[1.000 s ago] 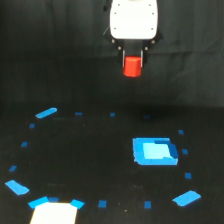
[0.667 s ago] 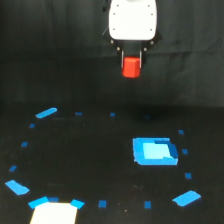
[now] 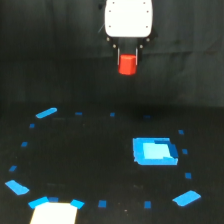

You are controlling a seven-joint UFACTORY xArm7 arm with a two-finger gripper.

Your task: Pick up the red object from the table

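The red object [image 3: 127, 64], a small red-orange block, hangs high above the table [image 3: 90, 160] near the top centre of the exterior view. My gripper [image 3: 128, 61] is shut on it, its dark fingers clasping the block's upper sides below the white arm housing [image 3: 128, 19]. The block's lower half shows clear against the black curtain backdrop. Nothing touches the block from below.
A flat bright-blue square piece [image 3: 154, 151] lies on the table at the exterior view's right. Small blue tape squares and strips [image 3: 46, 113] ring the black surface. A white sheet [image 3: 54, 213] sits at the bottom left edge.
The gripper and the red object have barely moved; they seem to sit slightly higher than a second ago. The grip is unchanged.
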